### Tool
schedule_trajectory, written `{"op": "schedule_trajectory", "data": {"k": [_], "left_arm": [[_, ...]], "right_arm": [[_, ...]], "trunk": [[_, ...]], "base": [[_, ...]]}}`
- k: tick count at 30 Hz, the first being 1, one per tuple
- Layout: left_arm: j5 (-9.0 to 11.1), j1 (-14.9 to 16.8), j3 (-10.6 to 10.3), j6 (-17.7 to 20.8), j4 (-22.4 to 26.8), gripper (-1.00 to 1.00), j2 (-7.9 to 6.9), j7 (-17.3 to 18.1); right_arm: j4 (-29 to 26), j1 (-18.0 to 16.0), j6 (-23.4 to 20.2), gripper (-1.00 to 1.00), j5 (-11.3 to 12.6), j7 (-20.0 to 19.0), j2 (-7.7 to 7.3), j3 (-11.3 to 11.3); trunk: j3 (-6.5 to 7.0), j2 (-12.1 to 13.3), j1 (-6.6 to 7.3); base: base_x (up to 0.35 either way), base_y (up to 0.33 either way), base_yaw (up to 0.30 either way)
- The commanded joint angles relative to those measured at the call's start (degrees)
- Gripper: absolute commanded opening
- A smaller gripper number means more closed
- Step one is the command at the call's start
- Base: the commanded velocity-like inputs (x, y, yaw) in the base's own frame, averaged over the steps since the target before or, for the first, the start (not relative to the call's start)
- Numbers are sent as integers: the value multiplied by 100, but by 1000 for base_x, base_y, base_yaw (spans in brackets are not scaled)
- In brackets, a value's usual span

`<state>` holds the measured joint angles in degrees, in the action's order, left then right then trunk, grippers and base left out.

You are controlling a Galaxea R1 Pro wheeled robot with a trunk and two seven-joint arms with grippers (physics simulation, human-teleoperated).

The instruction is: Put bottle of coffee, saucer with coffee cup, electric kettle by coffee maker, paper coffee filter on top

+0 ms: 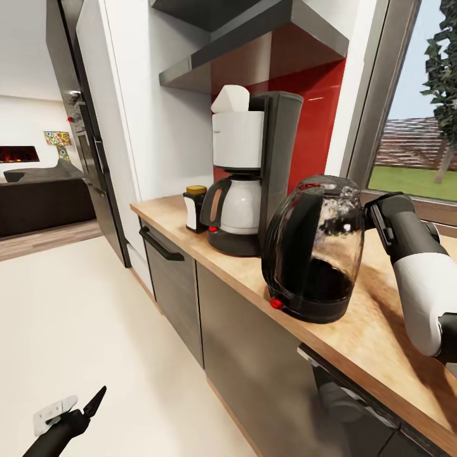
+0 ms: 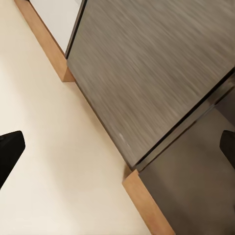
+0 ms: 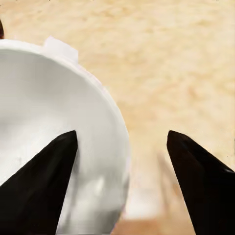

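Hanging low over the cream floor [image 1: 82, 317] at the near left, the left gripper [image 1: 79, 406] is pointing toward the grey cabinet fronts [image 2: 156, 73]; its dark fingertips [image 2: 11, 147] are sitting far apart at opposite edges of the left wrist view, so that hand is spread wide and holding nothing.

Nearer the middle, a dark, translucent, rounded electric kettle [image 1: 314, 251] with a red switch at its base is standing upright on the pale wooden countertop [image 1: 374, 330]. Just left of it and farther back, a black-and-white drip coffee maker [image 1: 251, 171] is standing with a white carafe in its bay and a white paper coffee filter [image 1: 230, 98] resting on its top. A small bottle of coffee with a yellow lid [image 1: 194, 208] is sitting just left of the coffee maker; its label is too small to read.

At the right, the right arm is reaching behind the kettle, its hand hidden there. In the right wrist view, the right gripper [image 3: 122, 181] is hovering with fingers parted widely over a white round dish [image 3: 54, 142] lying on the wood, one finger over it and the other over bare counter.
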<state>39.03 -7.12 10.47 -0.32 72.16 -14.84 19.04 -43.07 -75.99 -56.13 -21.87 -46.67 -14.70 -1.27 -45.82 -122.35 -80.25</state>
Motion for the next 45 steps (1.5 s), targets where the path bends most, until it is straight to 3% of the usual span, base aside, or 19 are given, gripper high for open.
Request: {"op": "schedule_trajectory", "data": {"k": [1, 45], "left_arm": [[40, 0, -1, -2, 0, 100, -2, 21], [43, 0, -1, -3, 0, 100, -2, 21]], "right_arm": [[-6, -5, -13, -100, -58, -58, 2, -13], [-9, -3, -20, -100, -63, -54, -6, -29]], "trunk": [[-5, -2, 1], [-5, -2, 1]], "base": [[0, 0, 0], [-11, -16, 0]]}}
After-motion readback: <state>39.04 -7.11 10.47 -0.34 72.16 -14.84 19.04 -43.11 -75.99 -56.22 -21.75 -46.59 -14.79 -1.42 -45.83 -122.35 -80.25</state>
